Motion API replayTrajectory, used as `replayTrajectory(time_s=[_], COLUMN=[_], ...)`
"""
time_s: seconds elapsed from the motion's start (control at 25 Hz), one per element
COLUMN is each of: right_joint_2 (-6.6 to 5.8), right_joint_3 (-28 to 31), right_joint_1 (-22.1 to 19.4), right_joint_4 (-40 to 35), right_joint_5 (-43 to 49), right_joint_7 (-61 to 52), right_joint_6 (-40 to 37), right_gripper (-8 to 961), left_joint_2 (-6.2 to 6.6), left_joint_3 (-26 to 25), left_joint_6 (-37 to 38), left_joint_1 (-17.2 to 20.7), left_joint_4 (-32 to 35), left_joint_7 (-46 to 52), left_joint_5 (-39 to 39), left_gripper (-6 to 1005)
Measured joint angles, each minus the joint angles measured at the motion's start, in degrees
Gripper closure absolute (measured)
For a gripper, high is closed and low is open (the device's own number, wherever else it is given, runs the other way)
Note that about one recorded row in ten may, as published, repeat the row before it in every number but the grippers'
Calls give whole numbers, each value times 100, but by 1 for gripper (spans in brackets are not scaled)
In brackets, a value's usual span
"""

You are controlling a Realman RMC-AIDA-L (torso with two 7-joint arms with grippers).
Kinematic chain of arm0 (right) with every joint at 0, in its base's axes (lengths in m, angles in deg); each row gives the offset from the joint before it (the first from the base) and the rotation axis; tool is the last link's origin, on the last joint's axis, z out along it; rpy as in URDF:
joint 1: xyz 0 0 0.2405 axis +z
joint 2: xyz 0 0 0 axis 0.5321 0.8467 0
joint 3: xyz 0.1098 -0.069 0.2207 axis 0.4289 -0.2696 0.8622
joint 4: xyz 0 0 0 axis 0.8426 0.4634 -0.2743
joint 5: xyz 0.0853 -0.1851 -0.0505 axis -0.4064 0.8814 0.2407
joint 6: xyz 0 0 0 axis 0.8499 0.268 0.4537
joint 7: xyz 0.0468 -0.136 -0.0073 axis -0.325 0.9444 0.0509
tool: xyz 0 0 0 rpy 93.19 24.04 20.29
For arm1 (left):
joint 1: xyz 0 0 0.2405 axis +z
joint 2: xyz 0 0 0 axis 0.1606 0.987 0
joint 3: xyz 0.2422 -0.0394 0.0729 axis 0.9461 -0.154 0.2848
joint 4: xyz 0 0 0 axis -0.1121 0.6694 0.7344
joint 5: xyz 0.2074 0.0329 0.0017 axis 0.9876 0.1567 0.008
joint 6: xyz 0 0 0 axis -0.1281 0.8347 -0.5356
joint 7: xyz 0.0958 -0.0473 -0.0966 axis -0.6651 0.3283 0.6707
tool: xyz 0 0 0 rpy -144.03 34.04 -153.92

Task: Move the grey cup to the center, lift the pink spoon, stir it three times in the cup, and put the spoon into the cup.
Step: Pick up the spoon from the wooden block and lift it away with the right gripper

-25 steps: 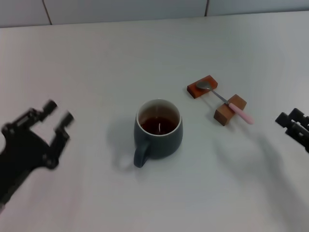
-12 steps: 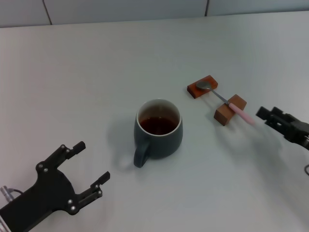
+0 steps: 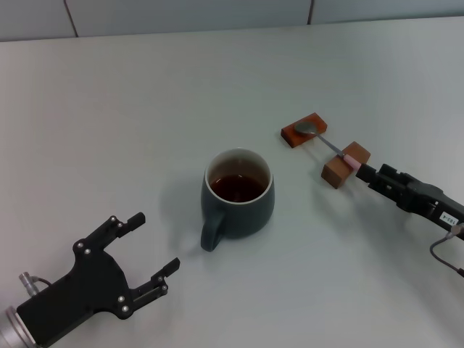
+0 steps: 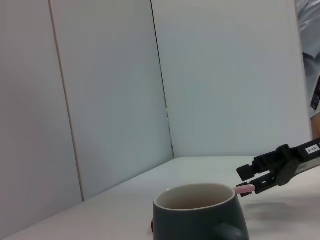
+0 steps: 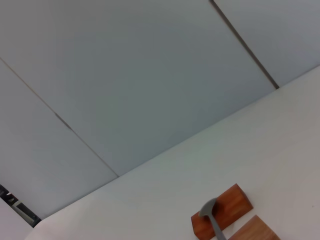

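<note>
Right gripper [image 3: 365,172] at the slim pink spoon [image 3: 346,157] handle on wooden blocks [image 3: 345,164], grip unclear, left gripper [image 3: 154,247] spread wide near squat glazed grey cup [image 3: 238,196]

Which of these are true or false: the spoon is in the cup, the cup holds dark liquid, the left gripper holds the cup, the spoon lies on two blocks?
1. The spoon is in the cup. False: it lies outside, to the cup's right.
2. The cup holds dark liquid. True.
3. The left gripper holds the cup. False: it is open, apart from the cup.
4. The spoon lies on two blocks. True; the right gripper is at its pink end.
</note>
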Motion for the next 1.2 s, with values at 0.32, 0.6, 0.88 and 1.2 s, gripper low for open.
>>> replayTrajectory(time_s=[0.32, 0.6, 0.88, 1.2], right_joint_2=[-2, -4, -12, -12], right_joint_3=[-63, -62, -153, -211], right_joint_1=[49, 83, 118, 167], right_joint_4=[26, 27, 26, 27], right_joint_5=[2, 8, 10, 10], right_joint_7=[-44, -83, -100, -166], right_joint_6=[159, 276, 281, 283], right_gripper=[197, 246, 509, 663], left_joint_2=[0, 0, 0, 0], left_joint_3=[5, 5, 22, 31], left_joint_6=[-12, -12, -13, -13], left_joint_1=[-4, -4, -4, -13], left_joint_4=[-1, -6, -4, -4], left_joint_7=[0, 2, 5, 6], left_joint_5=[0, 0, -1, -1], left_gripper=[197, 197, 197, 197])
